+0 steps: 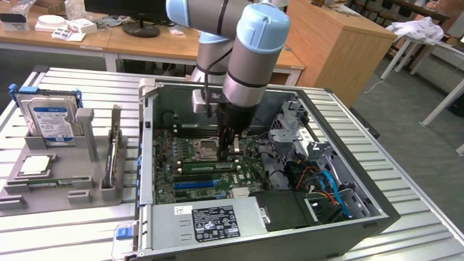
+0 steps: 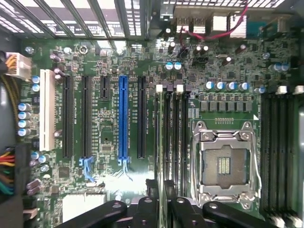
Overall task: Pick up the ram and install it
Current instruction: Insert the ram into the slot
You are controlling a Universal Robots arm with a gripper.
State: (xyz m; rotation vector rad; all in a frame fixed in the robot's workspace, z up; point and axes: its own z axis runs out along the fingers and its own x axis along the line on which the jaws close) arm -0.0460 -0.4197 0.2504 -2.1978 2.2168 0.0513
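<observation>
The ram (image 2: 160, 142) is a thin green stick seen edge-on, running out from between my fingertips along the dark memory slots (image 2: 178, 137) of the motherboard. My gripper (image 2: 160, 202) is shut on it, one dark finger (image 2: 151, 199) pressing each side. In the exterior view the gripper (image 1: 232, 152) reaches down inside the open computer case (image 1: 377, 212). There the ram (image 1: 206, 165) lies level right at the slots, beside the processor socket (image 1: 205, 148). Whether it is seated in a slot I cannot tell.
A grey holder (image 1: 73, 190) on the exterior view's left carries a blue-labelled hard drive (image 1: 51, 117), a square processor chip (image 1: 35, 166) and another upright stick (image 1: 114, 155). Around the slots are the empty socket (image 2: 223, 164), a blue expansion slot (image 2: 123, 118), the power supply (image 1: 217, 220) and cables (image 1: 326, 185).
</observation>
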